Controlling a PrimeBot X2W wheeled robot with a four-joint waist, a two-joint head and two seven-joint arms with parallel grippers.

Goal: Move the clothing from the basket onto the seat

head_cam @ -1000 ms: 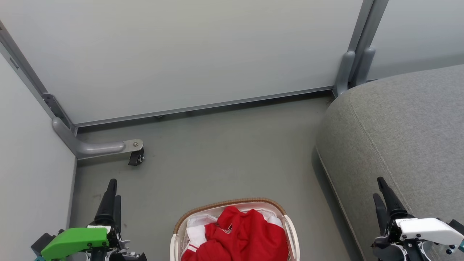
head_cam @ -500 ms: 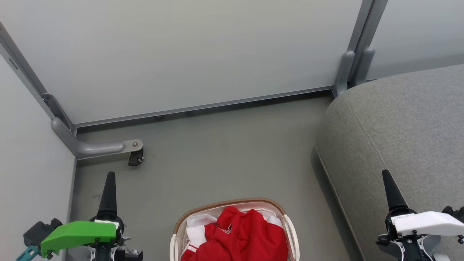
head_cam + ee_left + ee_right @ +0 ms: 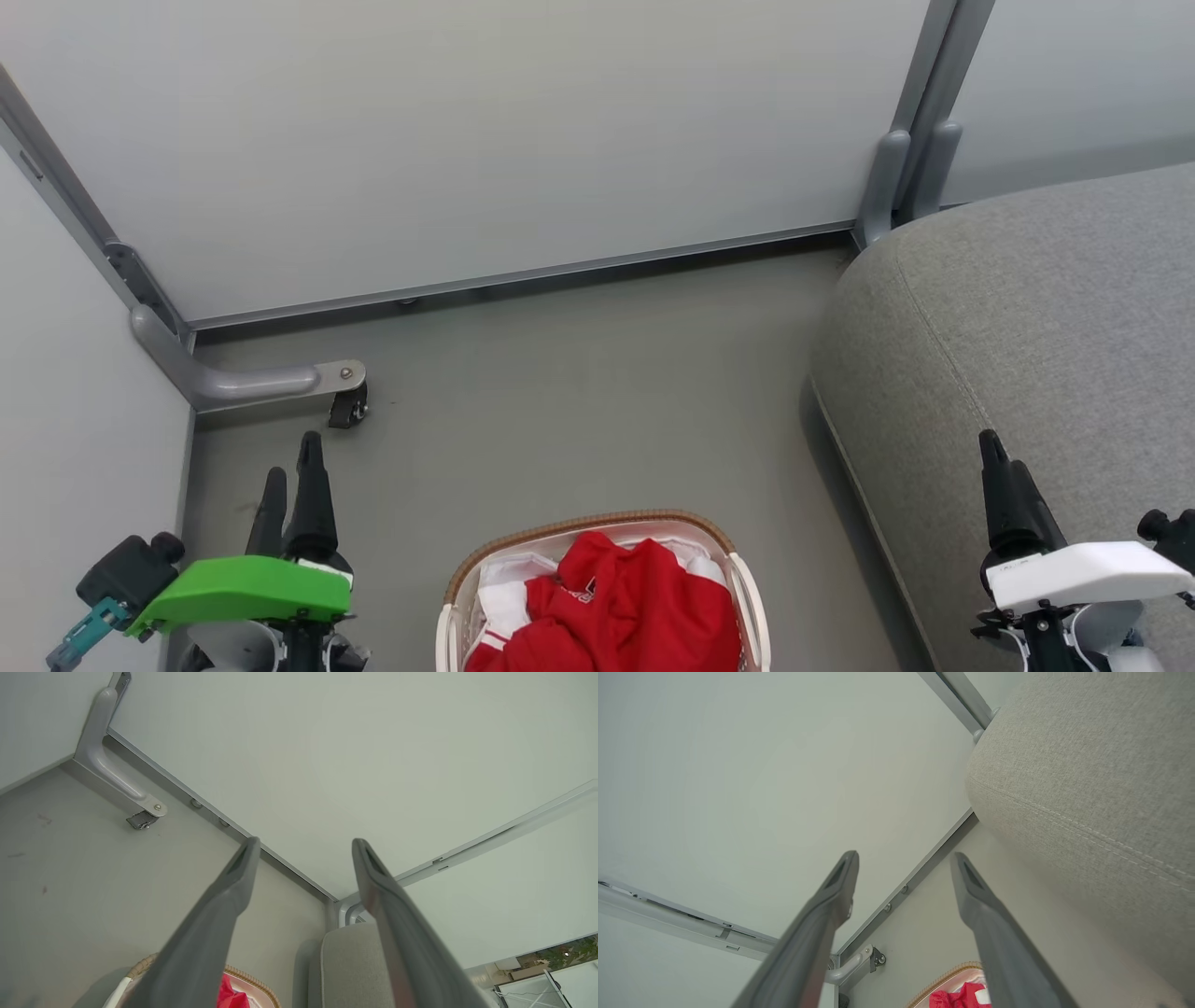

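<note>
The red clothing (image 3: 616, 607) with white trim lies bunched in the off-white basket (image 3: 742, 569), whose brown woven rim shows at the bottom centre of the head view. The grey seat (image 3: 1046, 355) fills the right side. My left gripper (image 3: 291, 467) stands open at the lower left, left of the basket and apart from it. My right gripper (image 3: 994, 467) stands open at the lower right, over the seat's front edge, empty. In the left wrist view the fingers (image 3: 233, 891) spread wide, with the clothing (image 3: 229, 994) low between them. In the right wrist view the clothing (image 3: 957, 998) shows beside the seat (image 3: 1087, 788).
A grey floor (image 3: 579, 401) lies between the basket and pale partition walls (image 3: 467, 140). A grey metal bracket with a small black caster (image 3: 350, 406) juts out at the left corner. A grey post (image 3: 910, 168) stands at the seat's back corner.
Both grippers have turned about their wrists. The left one shifted slightly right and up in the head view; the right one rose a little. The basket and clothing have not moved.
</note>
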